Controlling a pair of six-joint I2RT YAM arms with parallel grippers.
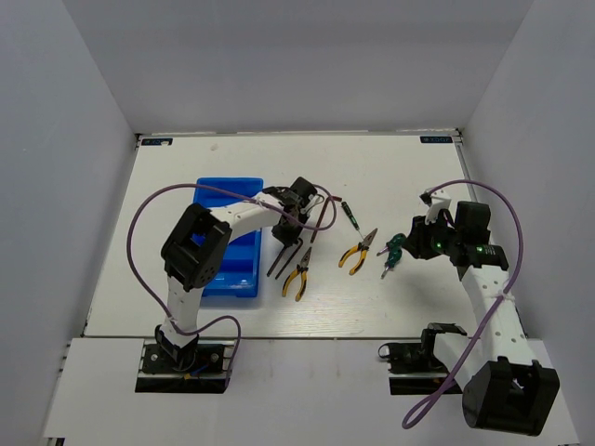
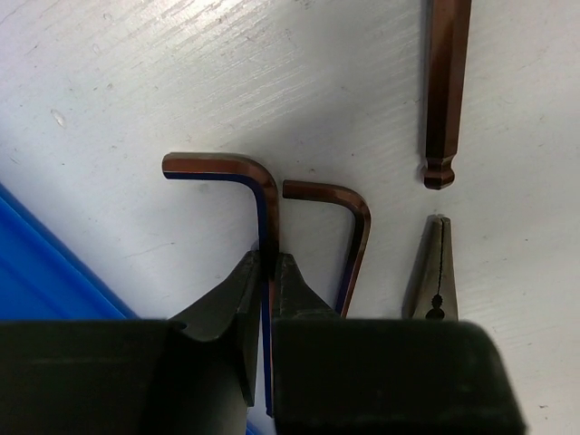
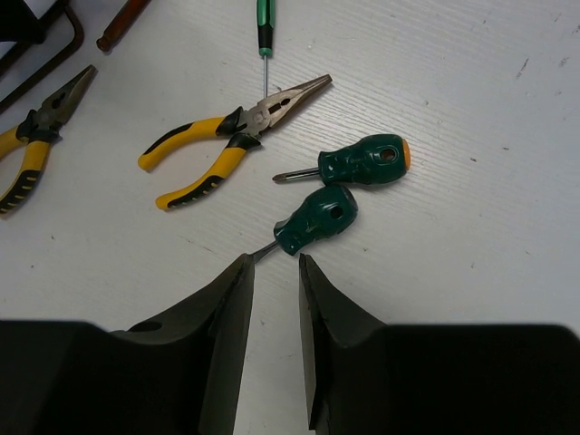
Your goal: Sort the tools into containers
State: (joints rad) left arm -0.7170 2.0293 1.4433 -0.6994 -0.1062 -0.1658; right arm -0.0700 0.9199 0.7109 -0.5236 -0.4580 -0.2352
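Note:
My left gripper [image 2: 269,263] is shut on the long leg of a dark L-shaped hex key [image 2: 258,181], just right of the blue bin [image 1: 226,260]. A second hex key [image 2: 353,217] lies right beside it, and the end of a third [image 2: 444,91] lies further off. The nose of one yellow-handled pliers [image 2: 433,272] lies to the right. My right gripper [image 3: 275,263] is open and empty well above the table. In its wrist view, its tips appear close to the blade of a stubby green screwdriver [image 3: 317,219]. A second stubby screwdriver [image 3: 367,161] lies behind it.
Long-nose yellow pliers [image 3: 227,145] and a thin green screwdriver [image 3: 264,27] lie mid-table between the arms. The other pliers [image 1: 297,274] lie near the bin's right side. Purple cables loop over both arms. White walls enclose the table.

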